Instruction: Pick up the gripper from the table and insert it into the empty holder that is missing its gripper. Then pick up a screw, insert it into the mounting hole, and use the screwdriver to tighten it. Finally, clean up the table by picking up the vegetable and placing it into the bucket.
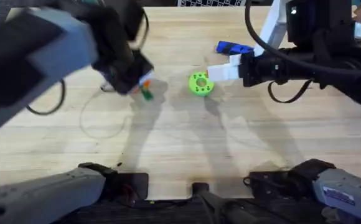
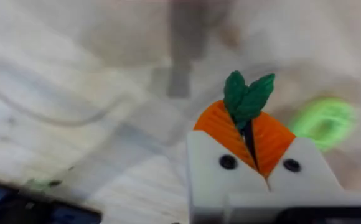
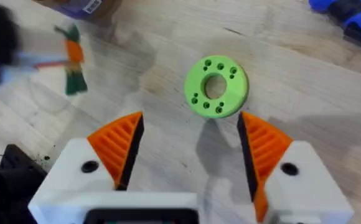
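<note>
The vegetable, small and green with a leafy end, is pinched between the orange pads of my left gripper, which is shut on it. From overhead, the left gripper holds the vegetable left of the table's centre. Just behind it is what looks like the bucket's gold and purple wall, cut off by the view's edge. My right gripper stands open and holds nothing. The blue screwdriver lies behind my right gripper. The loose gripper piece, the empty holder and a screw are out of view.
A bright green disc with holes lies flat between the two grippers, just beyond the right gripper's fingertips. A thin cable loops over the wood at the left. Bare table stretches toward the front edge.
</note>
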`<state>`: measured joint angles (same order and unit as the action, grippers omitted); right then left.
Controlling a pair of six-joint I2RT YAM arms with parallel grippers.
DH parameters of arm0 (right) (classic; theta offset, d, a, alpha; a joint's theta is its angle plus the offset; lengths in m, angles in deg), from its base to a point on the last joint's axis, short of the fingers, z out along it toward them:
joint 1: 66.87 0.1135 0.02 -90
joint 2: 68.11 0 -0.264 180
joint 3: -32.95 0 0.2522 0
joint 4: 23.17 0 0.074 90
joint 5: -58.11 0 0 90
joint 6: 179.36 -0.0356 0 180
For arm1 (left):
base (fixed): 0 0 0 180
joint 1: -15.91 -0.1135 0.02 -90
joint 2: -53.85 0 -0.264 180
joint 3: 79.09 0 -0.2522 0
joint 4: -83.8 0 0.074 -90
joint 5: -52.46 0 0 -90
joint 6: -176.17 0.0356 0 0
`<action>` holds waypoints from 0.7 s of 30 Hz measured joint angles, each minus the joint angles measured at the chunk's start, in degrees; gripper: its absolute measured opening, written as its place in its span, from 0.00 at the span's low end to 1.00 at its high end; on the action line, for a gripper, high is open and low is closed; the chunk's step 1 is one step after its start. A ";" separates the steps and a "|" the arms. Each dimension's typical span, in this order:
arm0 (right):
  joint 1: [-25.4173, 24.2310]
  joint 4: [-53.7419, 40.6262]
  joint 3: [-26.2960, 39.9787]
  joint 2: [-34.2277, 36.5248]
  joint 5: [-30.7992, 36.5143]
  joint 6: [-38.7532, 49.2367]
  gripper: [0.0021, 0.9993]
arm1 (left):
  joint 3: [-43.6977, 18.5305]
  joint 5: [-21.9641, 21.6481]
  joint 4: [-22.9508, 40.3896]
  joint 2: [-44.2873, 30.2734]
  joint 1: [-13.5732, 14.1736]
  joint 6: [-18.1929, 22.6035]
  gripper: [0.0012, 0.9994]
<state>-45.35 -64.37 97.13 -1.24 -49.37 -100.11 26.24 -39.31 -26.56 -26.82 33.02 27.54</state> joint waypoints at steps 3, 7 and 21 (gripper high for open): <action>0.00 0.02 0.00 0.00 -0.01 0.00 0.89 | -6.02 -0.72 -2.07 3.55 -0.14 2.74 0.01; 0.00 0.09 0.00 0.00 -0.01 0.00 0.89 | -10.91 -4.88 -7.45 5.87 -1.64 8.11 0.01; 0.00 0.07 0.00 0.00 0.01 -0.47 0.89 | -11.29 -14.14 -13.32 -5.03 -12.90 20.39 0.01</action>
<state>-45.35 -64.30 97.13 -1.24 -49.36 -100.58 14.95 -53.45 -39.88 -31.85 20.12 47.92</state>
